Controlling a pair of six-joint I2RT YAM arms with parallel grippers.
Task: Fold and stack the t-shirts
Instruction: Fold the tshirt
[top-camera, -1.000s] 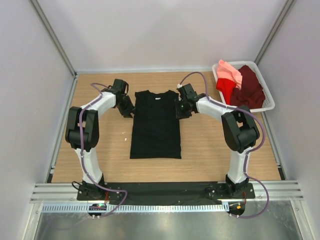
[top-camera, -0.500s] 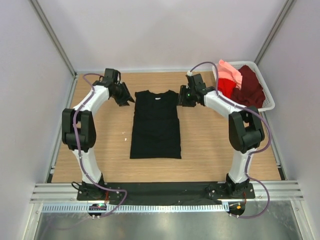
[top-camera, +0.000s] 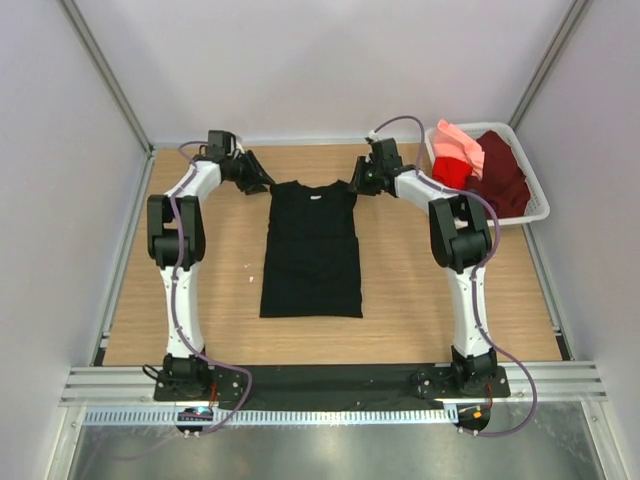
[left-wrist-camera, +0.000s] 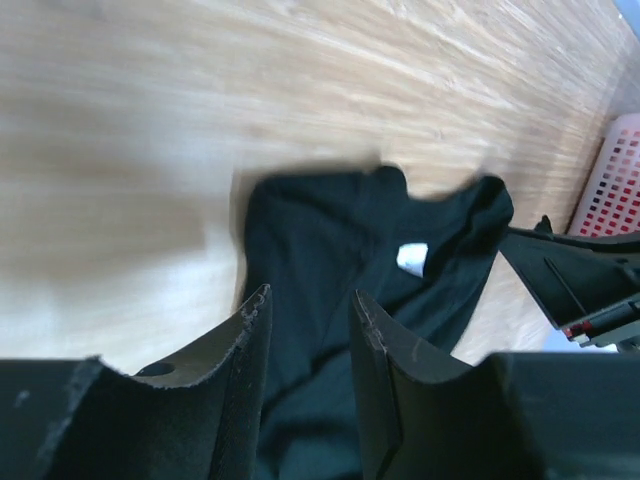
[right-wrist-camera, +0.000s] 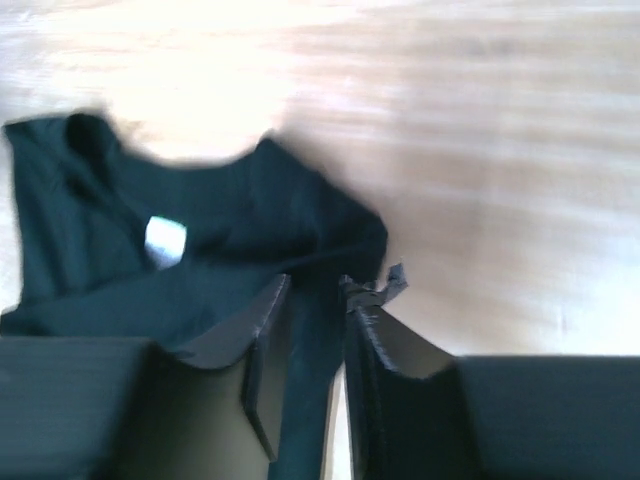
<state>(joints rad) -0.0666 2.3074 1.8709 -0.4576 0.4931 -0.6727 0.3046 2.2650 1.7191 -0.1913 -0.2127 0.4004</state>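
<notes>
**The black t-shirt (top-camera: 311, 250) lies flat**

It rests mid-table (top-camera: 430, 300), collar at the far end. The left gripper (left-wrist-camera: 308, 305) holds its fingers slightly apart beside one shoulder. Black cloth fills the right gripper (right-wrist-camera: 315, 288)'s narrow gap; pinched or not, I cannot tell.

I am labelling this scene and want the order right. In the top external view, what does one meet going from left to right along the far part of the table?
left fingers → black t-shirt → right fingers → salmon-pink shirt → maroon shirt
</notes>
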